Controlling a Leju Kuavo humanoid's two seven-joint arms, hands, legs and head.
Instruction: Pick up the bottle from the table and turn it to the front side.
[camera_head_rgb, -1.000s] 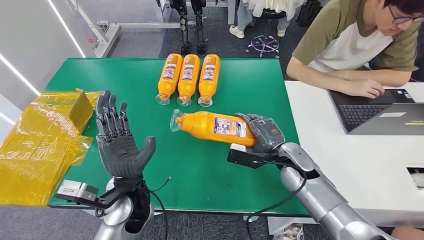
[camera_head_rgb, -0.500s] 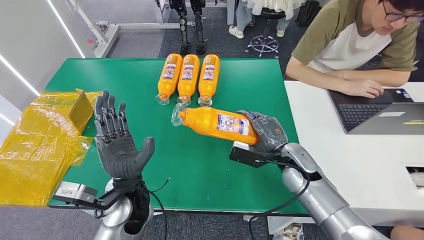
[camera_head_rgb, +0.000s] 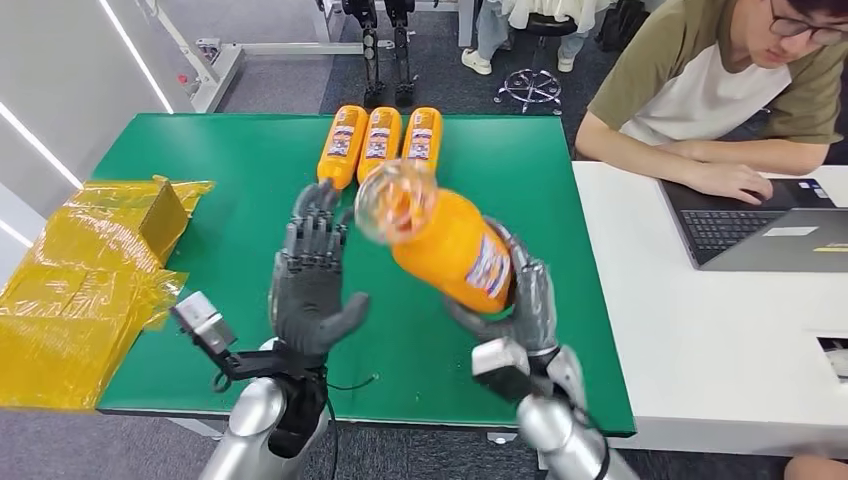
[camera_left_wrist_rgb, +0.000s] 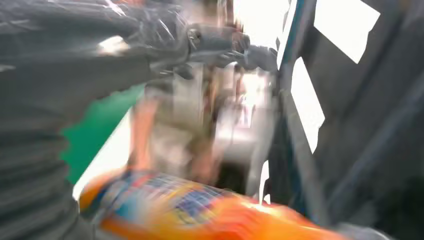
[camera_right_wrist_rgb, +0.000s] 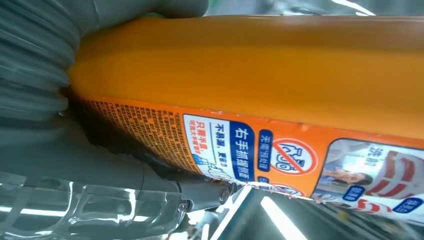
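Orange plastic is what the right hand (camera_head_rgb: 515, 300) is wrapped around in the head view: the bottle (camera_head_rgb: 445, 240) is held clear of the green table (camera_head_rgb: 240, 230), tilted with its clear cap end raised toward 11 o'clock, presumably so the label can be rotated toward the front. Its base is grasped from beneath, fingers curled round the body. The left hand (camera_head_rgb: 312, 290) is raised just beside the bottle at 9 o'clock, palm facing it, fingers spread and nothing grasped; it is likely placed to help with the turn. Three more bottles (camera_head_rgb: 380, 140) are laid side by side at 12 o'clock.

From the left wrist, heavily blurred, the bottle (camera_left_wrist_rgb: 200, 215) is seen just beyond the unclenched left hand (camera_left_wrist_rgb: 75, 75).

From the right wrist, the bottle (camera_right_wrist_rgb: 250, 65) is pressed against the right hand (camera_right_wrist_rgb: 45, 100), its printed label (camera_right_wrist_rgb: 260, 150) visible along one side.
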